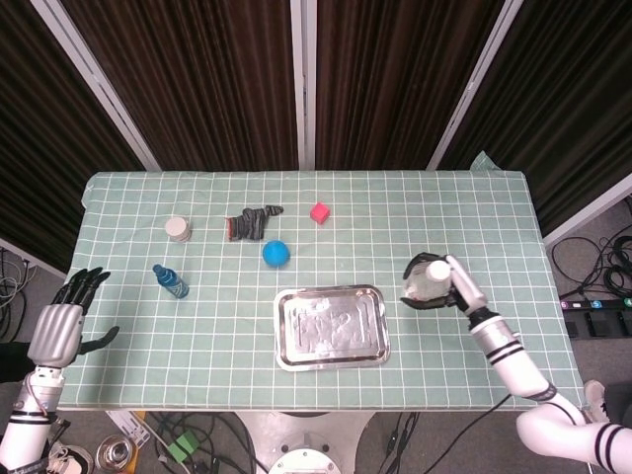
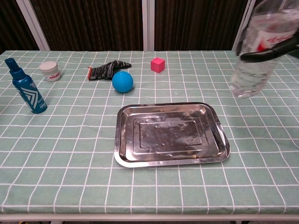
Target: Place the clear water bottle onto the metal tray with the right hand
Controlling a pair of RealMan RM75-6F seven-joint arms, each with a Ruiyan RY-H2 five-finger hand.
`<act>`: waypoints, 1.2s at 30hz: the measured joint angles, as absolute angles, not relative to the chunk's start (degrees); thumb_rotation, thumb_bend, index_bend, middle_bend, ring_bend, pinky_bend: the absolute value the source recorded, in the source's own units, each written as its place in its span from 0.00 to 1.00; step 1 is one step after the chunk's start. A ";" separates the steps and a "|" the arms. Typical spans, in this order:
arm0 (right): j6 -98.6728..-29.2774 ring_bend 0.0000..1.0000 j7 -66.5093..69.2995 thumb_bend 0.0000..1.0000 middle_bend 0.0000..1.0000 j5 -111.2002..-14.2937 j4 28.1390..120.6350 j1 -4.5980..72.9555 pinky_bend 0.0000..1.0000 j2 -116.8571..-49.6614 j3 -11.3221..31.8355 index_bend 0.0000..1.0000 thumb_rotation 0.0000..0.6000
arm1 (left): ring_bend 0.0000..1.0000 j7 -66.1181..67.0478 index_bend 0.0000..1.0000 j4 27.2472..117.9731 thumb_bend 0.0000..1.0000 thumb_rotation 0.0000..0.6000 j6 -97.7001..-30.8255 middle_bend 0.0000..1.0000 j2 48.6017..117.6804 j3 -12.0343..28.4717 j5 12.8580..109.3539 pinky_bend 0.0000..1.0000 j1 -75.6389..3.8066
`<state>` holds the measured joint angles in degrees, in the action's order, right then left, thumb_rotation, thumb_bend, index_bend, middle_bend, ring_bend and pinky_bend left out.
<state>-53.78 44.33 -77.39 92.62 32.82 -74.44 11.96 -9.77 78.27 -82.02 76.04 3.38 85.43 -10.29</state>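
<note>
My right hand (image 1: 446, 284) grips the clear water bottle (image 1: 427, 280) upright, lifted above the table just right of the metal tray (image 1: 331, 326). In the chest view the bottle (image 2: 256, 58) hangs high at the upper right with dark fingers (image 2: 271, 51) wrapped round its label; its cap is cut off by the frame top. The tray (image 2: 170, 134) lies bare in front of centre. My left hand (image 1: 61, 321) hovers off the table's left edge, fingers spread, holding nothing.
A blue spray bottle (image 2: 26, 88) stands at the left, a white jar (image 2: 49, 71) behind it. A dark glove (image 2: 106, 70), a blue ball (image 2: 122, 81) and a pink cube (image 2: 158, 64) lie beyond the tray.
</note>
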 measured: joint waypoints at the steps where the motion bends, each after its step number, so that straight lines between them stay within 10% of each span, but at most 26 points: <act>1: -53.40 0.34 43.95 0.11 0.57 -77.48 92.69 33.62 0.36 -75.77 12.06 0.78 1.00 | 0.09 -9.78 0.16 78.37 0.24 1.00 -82.08 0.18 75.93 3.49 85.33 0.19 -10.26; 12: -56.17 0.34 42.12 0.11 0.57 -76.99 92.79 30.95 0.36 -71.43 11.73 0.78 1.00 | 0.09 -10.69 0.16 78.23 0.24 1.00 -82.36 0.18 75.68 2.96 85.85 0.19 -9.90; 30: -46.41 0.33 37.08 0.08 0.56 -75.43 83.37 40.67 0.35 -93.91 11.35 0.77 1.00 | 0.09 -11.15 0.16 77.28 0.24 1.00 -82.18 0.18 75.62 3.01 85.08 0.19 -9.37; 36: -44.60 0.10 39.83 0.00 0.32 -77.62 81.82 41.26 0.16 -93.78 10.23 0.39 1.00 | 0.09 -12.05 0.16 76.24 0.24 1.00 -82.31 0.18 75.89 3.09 84.95 0.19 -9.16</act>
<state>-44.60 39.83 -77.62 81.82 41.26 -93.78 10.23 -12.05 76.24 -82.31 75.89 3.09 84.95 -9.16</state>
